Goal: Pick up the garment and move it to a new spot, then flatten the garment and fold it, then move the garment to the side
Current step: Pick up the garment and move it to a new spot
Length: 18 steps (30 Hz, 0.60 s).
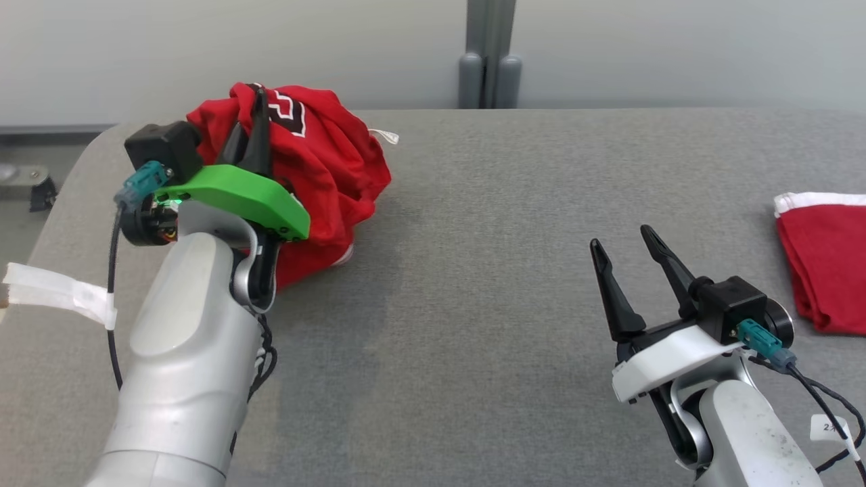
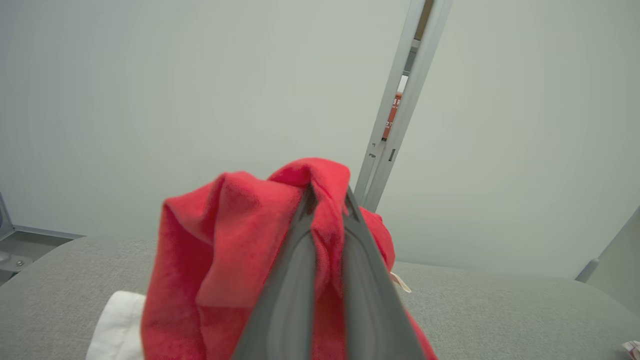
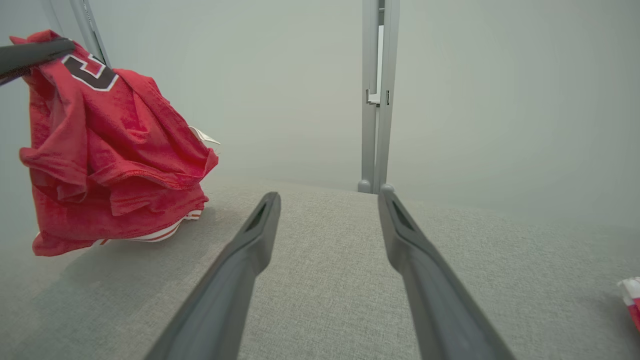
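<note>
Okay, head view: your left gripper (image 1: 257, 101) is clamped tight on the top of the red garment (image 1: 325, 169), near the far left corner of the table (image 1: 487, 270). The cloth hangs bunched, and its lower end looks clear of the table. The right gripper (image 1: 621, 238) is spread wide and empty, near the front right. Another red cloth (image 1: 829, 270) lies at the right edge.

Left wrist view: the fingers (image 2: 295, 280) pinch a red fold between them.

Right wrist view: the garment dangles from that pinch, hem clear of the table.

My read: grab done, lift done. Moving it to the new spot, flattening, folding and setting aside are all left.
</note>
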Available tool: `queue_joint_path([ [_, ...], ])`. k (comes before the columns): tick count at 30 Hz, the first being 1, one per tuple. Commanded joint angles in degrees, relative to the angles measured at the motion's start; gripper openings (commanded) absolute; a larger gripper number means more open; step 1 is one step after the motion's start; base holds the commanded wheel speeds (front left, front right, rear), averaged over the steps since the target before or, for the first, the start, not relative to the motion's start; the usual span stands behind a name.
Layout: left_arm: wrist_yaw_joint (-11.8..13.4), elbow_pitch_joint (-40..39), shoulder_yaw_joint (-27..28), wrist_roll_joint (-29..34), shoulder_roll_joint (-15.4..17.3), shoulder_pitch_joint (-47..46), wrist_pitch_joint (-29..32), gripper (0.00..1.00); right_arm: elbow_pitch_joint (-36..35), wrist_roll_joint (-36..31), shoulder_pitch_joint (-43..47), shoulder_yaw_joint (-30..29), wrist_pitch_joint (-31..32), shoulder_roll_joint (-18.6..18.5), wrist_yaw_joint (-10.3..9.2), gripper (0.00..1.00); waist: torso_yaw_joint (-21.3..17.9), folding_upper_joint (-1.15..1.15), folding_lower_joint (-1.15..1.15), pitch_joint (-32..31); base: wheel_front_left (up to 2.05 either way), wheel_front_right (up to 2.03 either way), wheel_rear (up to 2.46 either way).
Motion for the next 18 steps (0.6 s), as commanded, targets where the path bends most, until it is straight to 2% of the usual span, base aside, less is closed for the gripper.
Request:
queue_joint_path([
  [1,0.80,-1.80,-1.42,-1.66,0.03,1.29,-0.37,0.00,0.23,0.23,-0.22,0.38,-0.44,0.09,-0.04,1.00,-5.84,0.00,0.00,-1.75,0.00,0.00,0.00],
  [4,3.97,-6.91,-6.89,-7.46,-0.06,2.61,-0.60,0.00,0.53,0.40,-1.05,0.79,-0.75,0.28,-0.04,1.00,-8.94,0.00,0.00,-1.17,0.00,0.00,0.00],
  [7,9.21,-12.72,-13.20,-13.02,-0.02,2.99,-1.07,0.00,0.73,1.04,-1.68,0.84,-0.94,0.74,-0.04,1.00,-12.01,0.00,0.00,-0.35,0.00,0.00,0.00],
  [10,14.47,-17.71,-17.24,-18.02,0.13,2.42,-1.58,0.00,0.85,0.98,-2.04,0.83,-1.25,0.59,-0.04,1.00,-14.37,0.00,0.00,0.55,0.00,0.00,0.00],
  [13,19.19,-22.48,-19.32,-19.43,0.11,0.97,-1.80,0.00,0.80,0.97,-2.88,0.80,-1.41,0.59,-0.04,1.00,-16.56,0.00,0.00,1.80,0.00,0.00,0.00],
  [15,21.46,-24.54,-19.63,-18.78,0.12,1.24,-1.75,0.00,0.74,0.92,-3.26,0.88,-1.50,0.75,-0.04,1.00,-17.84,0.00,0.00,2.85,0.00,0.00,0.00],
  [18,23.15,-25.64,-20.08,-17.29,0.12,1.68,-1.73,0.00,0.84,0.96,-3.77,0.86,-1.78,0.99,-0.04,1.00,-19.32,0.00,0.00,4.35,0.00,0.00,0.00],
])
